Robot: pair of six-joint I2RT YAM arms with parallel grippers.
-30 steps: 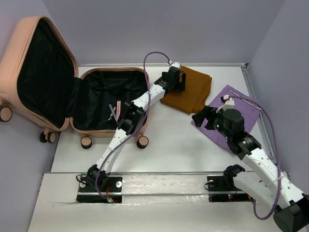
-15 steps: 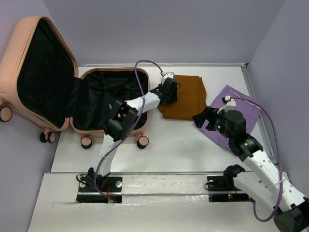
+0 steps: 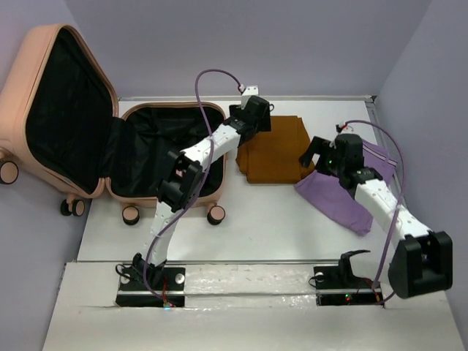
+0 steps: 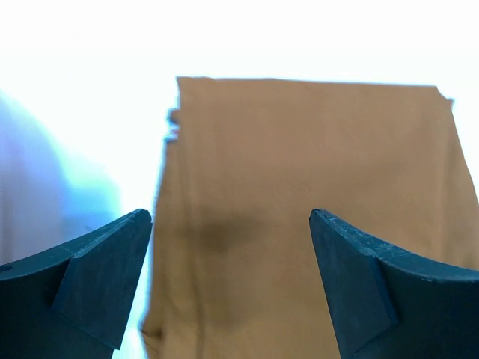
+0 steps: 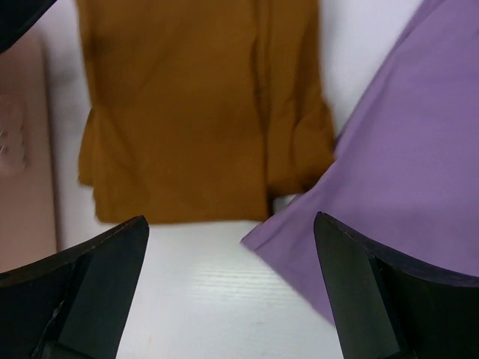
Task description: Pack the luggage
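While the luggage [image 3: 18, 88] lies open at the far left corner of the table [image 3: 256, 227], the left gripper [image 4: 228, 217] and right gripper [image 5: 230, 221] gape wide and empty, so I'd lower the left onto the brown cloth [image 3: 278, 150] and pinch every layer.

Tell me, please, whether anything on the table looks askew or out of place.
The purple cloth lies crooked at the right, drawn out diagonally with uneven edges, unlike the squarely folded brown cloth beside it. Nothing looks spilled or damaged.
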